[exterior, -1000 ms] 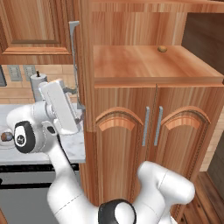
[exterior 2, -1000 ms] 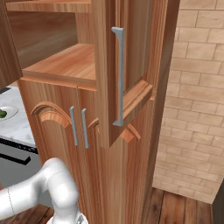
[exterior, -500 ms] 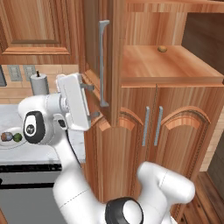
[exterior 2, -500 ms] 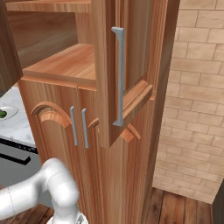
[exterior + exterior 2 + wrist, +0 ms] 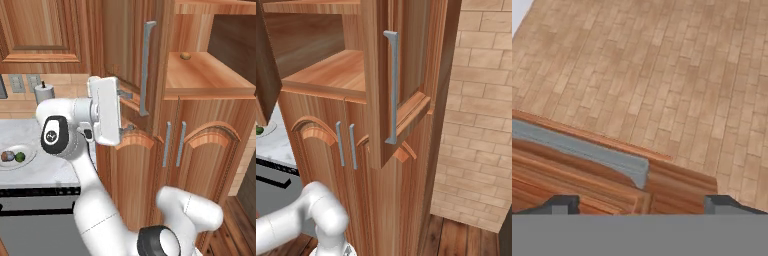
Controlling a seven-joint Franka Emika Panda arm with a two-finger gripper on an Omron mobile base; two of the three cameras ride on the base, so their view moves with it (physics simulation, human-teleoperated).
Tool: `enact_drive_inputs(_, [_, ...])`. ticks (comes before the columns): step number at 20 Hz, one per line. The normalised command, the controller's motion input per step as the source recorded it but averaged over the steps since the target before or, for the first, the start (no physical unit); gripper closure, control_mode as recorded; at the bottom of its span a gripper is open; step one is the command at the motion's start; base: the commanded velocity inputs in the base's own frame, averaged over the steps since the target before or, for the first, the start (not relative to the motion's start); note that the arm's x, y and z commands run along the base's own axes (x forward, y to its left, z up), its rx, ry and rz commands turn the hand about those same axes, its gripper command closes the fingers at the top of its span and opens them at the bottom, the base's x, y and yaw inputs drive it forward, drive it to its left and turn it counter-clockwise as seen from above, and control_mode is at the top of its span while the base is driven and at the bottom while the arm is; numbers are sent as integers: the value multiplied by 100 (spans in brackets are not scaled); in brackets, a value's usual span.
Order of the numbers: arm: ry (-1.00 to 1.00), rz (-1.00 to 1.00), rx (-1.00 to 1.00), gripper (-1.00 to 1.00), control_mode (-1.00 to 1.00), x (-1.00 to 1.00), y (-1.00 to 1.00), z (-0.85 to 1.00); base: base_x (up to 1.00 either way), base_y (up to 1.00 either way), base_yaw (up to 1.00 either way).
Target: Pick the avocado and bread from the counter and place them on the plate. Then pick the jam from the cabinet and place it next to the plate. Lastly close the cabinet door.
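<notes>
My gripper (image 5: pixel 127 111) is open, its fingertips against the outer face of the cabinet's left upper door (image 5: pixel 125 55), left of the silver handle (image 5: pixel 147 67). In the hand view the open gripper (image 5: pixel 642 205) sits over the door's wooden edge and the handle (image 5: pixel 587 150). The right upper door (image 5: pixel 378 85) stands wide open. On the counter (image 5: pixel 47 172) the white plate (image 5: pixel 27 161) holds the bread (image 5: pixel 5 156) and the avocado (image 5: pixel 20 157). A small orange-brown thing (image 5: pixel 185 56) sits on the cabinet shelf (image 5: pixel 210 82); I cannot tell whether it is the jam.
A paper-towel roll (image 5: pixel 44 93) stands at the back of the counter under a wall cupboard (image 5: pixel 40 35). Arched lower cabinet doors (image 5: pixel 200 155) are shut. A brick wall (image 5: pixel 481 100) and wooden floor (image 5: pixel 466 240) lie to the right of the cabinet.
The left upper door has swung to the right toward the cabinet, with my open gripper following against it. The right door has not moved.
</notes>
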Motion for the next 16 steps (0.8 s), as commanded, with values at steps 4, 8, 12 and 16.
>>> enact_drive_inputs(4, [-17, 17, 9, -100, -100, 0, -77, 0, 0, 0, 0])
enact_drive_inputs(8, [-17, 22, 12, -100, -100, 10, -71, 0, 0, 0, 0])
enact_drive_inputs(12, [-16, 31, 15, -100, -100, 37, -66, 0, 0, 0, 0])
enact_drive_inputs(16, [-15, 36, 11, -100, -100, 65, -57, -5, 0, 0, 0])
